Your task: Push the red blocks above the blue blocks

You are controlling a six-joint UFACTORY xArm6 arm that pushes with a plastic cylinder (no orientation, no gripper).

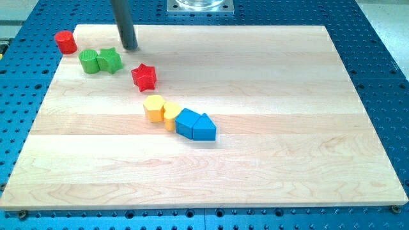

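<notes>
The wooden surface (pixel 268 153) carries eight blocks, two of each colour. My tip (pixel 130 47), a bare rod grasping nothing, stands just right of the green star (pixel 110 60) and green cylinder (pixel 89 62). Red cylinder (pixel 65 42) sits at top left; red star (pixel 144 76) lies above the touching row: yellow hexagon (pixel 153 107), yellow heart (pixel 170 114), blue cube (pixel 187 122), blue house-shaped block (pixel 204 127).

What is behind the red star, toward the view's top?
Behind the red star lies bare wooden board. My tip and the green star stand up-left of it. Nothing there is covered.
</notes>
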